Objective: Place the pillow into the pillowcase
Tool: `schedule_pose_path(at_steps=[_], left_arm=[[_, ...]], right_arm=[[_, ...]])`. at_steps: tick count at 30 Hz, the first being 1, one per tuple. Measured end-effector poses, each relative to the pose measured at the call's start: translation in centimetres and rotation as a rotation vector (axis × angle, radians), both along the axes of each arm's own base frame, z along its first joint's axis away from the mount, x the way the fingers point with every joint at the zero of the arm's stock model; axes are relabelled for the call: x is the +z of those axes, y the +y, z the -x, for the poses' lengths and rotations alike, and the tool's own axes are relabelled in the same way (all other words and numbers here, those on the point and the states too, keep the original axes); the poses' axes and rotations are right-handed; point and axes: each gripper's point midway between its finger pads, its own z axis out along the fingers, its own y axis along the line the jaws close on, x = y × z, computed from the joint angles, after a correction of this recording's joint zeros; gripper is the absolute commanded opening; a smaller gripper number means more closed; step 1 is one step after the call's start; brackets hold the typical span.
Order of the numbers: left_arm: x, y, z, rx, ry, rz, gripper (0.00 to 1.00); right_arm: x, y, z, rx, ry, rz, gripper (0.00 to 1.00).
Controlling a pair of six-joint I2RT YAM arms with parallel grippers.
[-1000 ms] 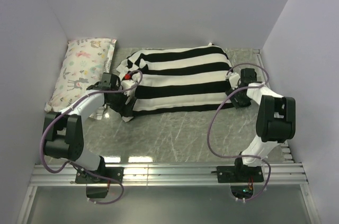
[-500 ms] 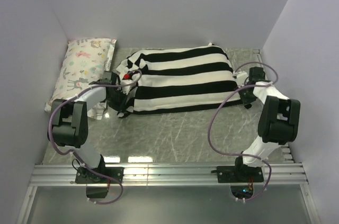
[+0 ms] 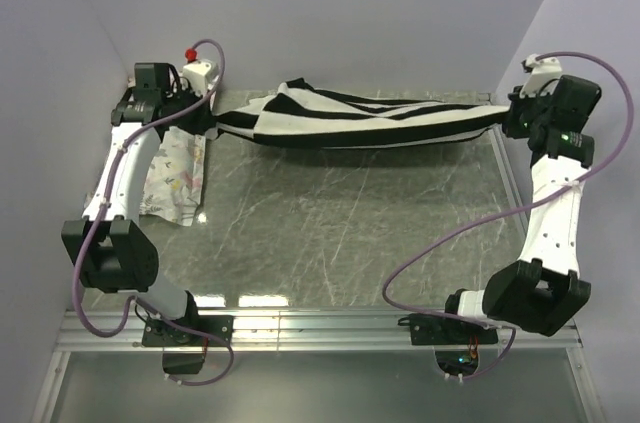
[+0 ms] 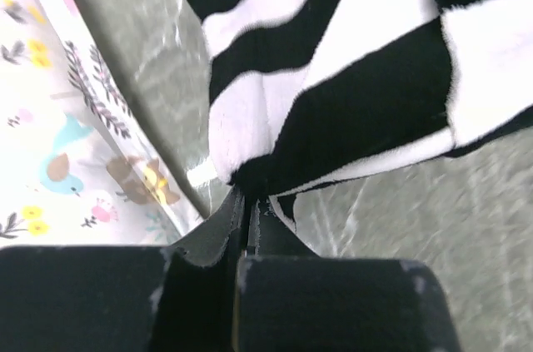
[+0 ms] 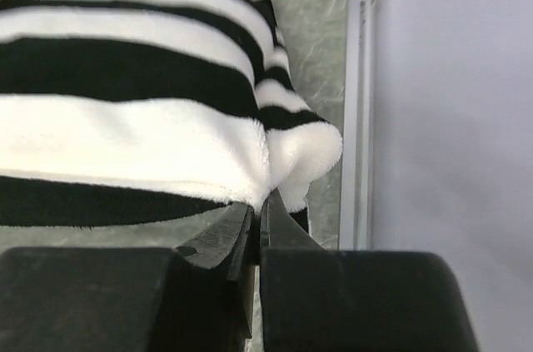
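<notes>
Two grippers held the pillowcase [image 3: 370,123] stretched between them across the far part of the table [image 3: 340,233]. The left gripper [image 3: 208,126] was pinched tight on the left end of the striped fabric, where the cloth bunched into a narrow point. The left wrist view showed its jaws closed together on a gathered fold of the pillowcase [image 4: 358,111], with the left gripper [image 4: 250,198] well above the marbled table [image 4: 150,44]. The right gripper [image 3: 503,118] was clamped on the opposite end, near the right wall. In the right wrist view the right gripper [image 5: 258,202] nipped a plush white corner of the pillowcase [image 5: 125,119], its jaws pressed nearly together. Beside that corner ran a metal rail [image 5: 360,119] along the edge of the table [image 5: 308,2]. The case hung as a long, sagging band, black and white stripes running lengthwise; whether its lowest part touched the table could not be told, nor what lay inside it. One printed pillow [image 3: 175,168] lay flat at the left, partly under the left arm, and its pastel pattern showed beside the fabric in the left wrist view [image 4: 50,119].
</notes>
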Motion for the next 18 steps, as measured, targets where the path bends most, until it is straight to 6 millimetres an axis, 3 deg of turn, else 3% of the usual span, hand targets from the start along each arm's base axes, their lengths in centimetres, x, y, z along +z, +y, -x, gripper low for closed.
schedule_pose_path(at_steps=[5,8,11,15,18], left_arm=[[5.1,0.9,0.2,0.072,-0.103,0.094,0.0],[9.8,2.0,1.2,0.116,-0.227,0.144,0.0],[15.8,2.4,4.0,0.13,-0.405,0.153,0.0],[22.3,2.1,8.0,0.125,-0.618,0.149,0.0],[24.3,2.0,8.9,0.117,-0.694,0.144,0.01]], right_arm=[[5.1,-0.9,0.8,-0.069,-0.108,-0.043,0.0],[9.0,-1.0,1.7,-0.091,-0.197,-0.063,0.0],[13.0,-0.4,3.9,-0.114,-0.303,-0.041,0.0],[17.4,-0.6,6.9,-0.178,-0.433,0.027,0.0],[18.6,-1.3,7.5,-0.22,-0.476,0.056,0.0]])
